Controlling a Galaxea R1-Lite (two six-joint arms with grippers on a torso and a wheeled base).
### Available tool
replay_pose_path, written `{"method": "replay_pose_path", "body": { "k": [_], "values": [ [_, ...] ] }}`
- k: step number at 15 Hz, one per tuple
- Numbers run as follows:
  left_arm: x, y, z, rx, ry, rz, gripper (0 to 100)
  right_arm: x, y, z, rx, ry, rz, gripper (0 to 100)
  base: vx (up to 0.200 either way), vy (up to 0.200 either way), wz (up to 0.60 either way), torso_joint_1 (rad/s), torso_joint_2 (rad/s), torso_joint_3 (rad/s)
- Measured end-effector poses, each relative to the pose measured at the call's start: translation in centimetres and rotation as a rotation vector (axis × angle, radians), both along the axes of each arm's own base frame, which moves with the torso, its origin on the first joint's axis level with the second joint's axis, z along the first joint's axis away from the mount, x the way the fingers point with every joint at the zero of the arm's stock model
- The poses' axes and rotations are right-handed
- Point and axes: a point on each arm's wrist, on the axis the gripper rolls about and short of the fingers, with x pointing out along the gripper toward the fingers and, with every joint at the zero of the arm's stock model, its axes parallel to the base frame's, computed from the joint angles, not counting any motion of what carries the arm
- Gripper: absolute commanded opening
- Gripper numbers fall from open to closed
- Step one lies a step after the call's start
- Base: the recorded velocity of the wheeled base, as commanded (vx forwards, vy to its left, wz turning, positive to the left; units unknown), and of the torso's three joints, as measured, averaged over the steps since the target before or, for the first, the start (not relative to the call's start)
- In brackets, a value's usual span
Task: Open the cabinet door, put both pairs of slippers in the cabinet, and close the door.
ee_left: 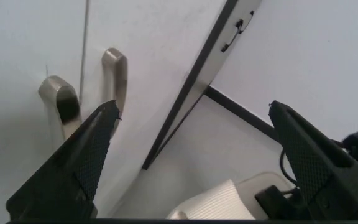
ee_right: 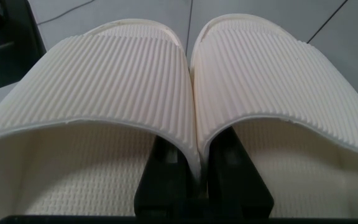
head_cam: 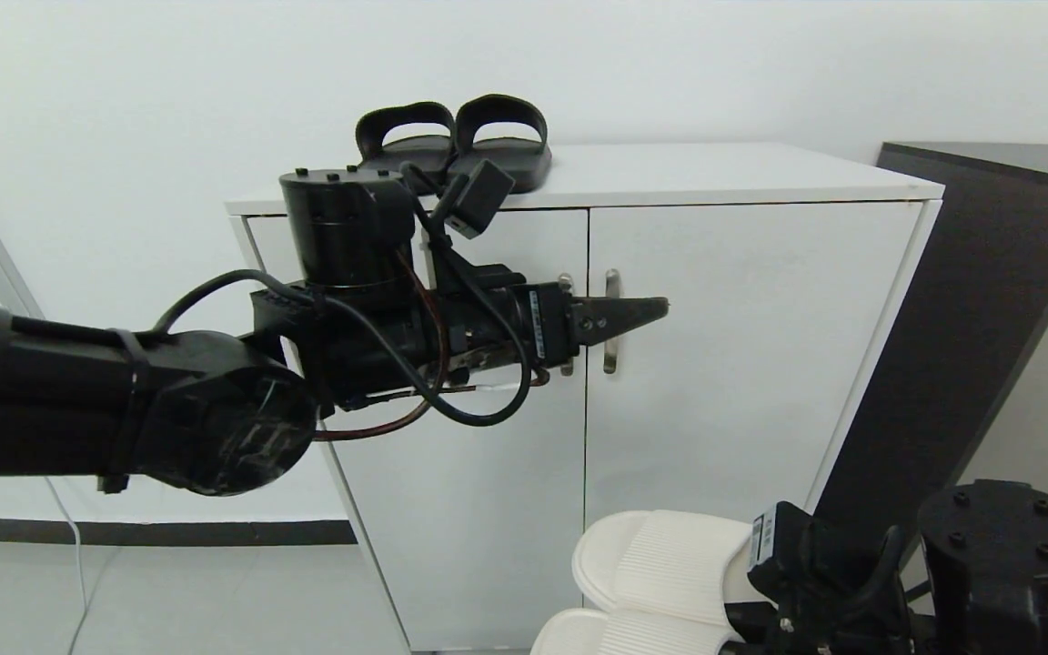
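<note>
Nearest, low on the right, the right gripper [ee_right: 202, 168] is closed on the white slippers [ee_right: 123, 81]. Its fingers pinch the two inner strap walls together so the pair carries as one unit, held before the lower part of the right door. Farther out, the left gripper [head_cam: 647, 311] is level at handle height, jaws wide apart and holding nothing. One fingertip lies just beside the handles [ee_left: 115, 71], past the seam where the two doors meet, in front of the right door (whether a handle sits between the jaws cannot be told). This placement suits the door-opening step, judged to be the one in hand. The cabinet [head_cam: 742, 364] has both doors shut. Farthest, the black slippers [head_cam: 456, 136] rest side by side at the left end of the cabinet top, not yet stowed.
</note>
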Motion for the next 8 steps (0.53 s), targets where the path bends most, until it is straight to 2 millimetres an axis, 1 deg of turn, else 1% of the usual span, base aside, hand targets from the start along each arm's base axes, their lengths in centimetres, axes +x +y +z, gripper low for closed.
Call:
{"method": "replay_pose_path", "body": {
  "k": [8],
  "values": [
    [2.3,-1.4,-0.9,0.006,0.004,0.045,100,0.0,0.0,-0.1,-0.003,0.000,-0.002,0,0.000,0.000,0.00,0.000,0.00,0.000]
  ]
}}
